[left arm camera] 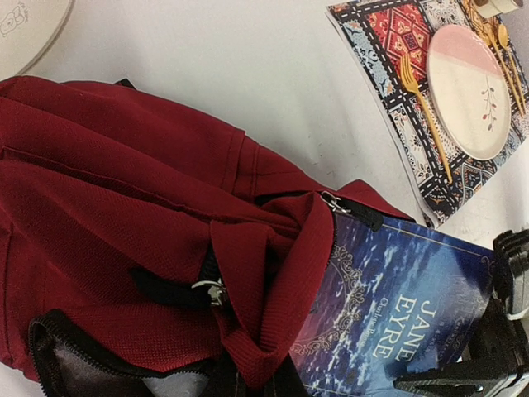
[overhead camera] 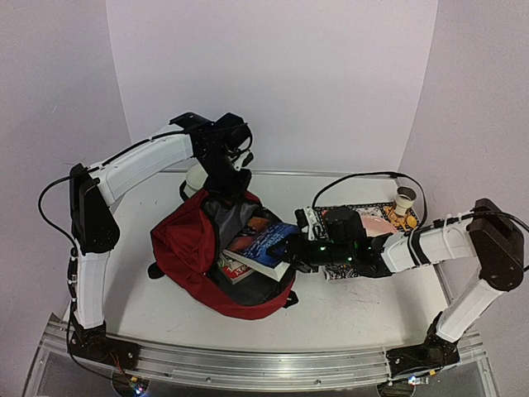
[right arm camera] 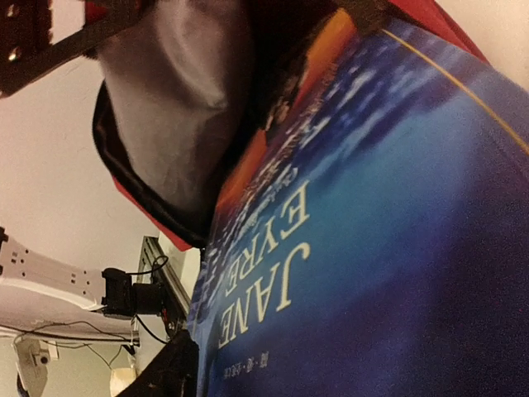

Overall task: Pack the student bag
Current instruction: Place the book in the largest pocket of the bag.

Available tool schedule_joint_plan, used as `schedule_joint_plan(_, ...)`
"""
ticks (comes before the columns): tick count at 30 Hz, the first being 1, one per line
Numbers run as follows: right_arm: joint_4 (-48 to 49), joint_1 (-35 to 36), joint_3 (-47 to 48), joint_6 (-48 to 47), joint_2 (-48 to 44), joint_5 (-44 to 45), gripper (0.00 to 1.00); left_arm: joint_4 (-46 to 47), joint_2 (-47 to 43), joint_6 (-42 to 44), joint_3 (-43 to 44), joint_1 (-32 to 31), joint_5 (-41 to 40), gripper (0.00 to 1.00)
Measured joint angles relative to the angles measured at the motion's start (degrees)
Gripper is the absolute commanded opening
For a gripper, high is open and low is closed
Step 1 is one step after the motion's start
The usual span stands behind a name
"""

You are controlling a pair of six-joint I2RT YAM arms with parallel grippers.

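Observation:
The student bag (overhead camera: 186,248) is dark red and lies left of centre, its grey-lined mouth gaping toward the right. My left gripper (overhead camera: 229,192) is shut on the bag's upper rim, where red fabric (left arm camera: 264,331) bunches in the left wrist view. A blue book titled Jane Eyre (overhead camera: 271,240) pokes halfway into the mouth. My right gripper (overhead camera: 292,249) is at the book's outer end, jaws on either side of it. That cover (right arm camera: 372,223) fills the right wrist view, so the grip is hidden. One black finger (right arm camera: 157,372) shows. A red-and-white book (overhead camera: 240,269) lies under the blue one.
A patterned placemat (left arm camera: 388,74) at the back right carries a pink-and-white plate (left arm camera: 471,91), a gold fork (left arm camera: 426,103) and a small cup (overhead camera: 404,198). A white dish (left arm camera: 25,33) sits behind the bag. A metal rail (overhead camera: 264,368) runs along the near edge.

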Motion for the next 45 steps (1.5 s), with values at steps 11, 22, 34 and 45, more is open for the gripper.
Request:
schedule_joint_plan(11,-4.1,3.8,0.0,13.3,-1.8,10.0,0.46,-0.1,0.0,-1.0,0.5,0.0,0.8,0.00)
schedule_joint_plan(22,-1.0,6.7,2.9,19.9,0.6,16.0,0.10,-0.4,0.0,-1.7,0.7,0.0,1.8,0.00)
schedule_joint_plan(34,5.6,7.0,8.9,21.1,10.2,18.0,0.11,-0.4,0.0,-2.6,0.8,0.0,2.9,0.00)
schedule_joint_plan(45,7.3,8.1,18.1,20.3,19.2,20.4,0.08,-0.4,0.0,-3.0,0.8,-0.2,3.7,0.00)
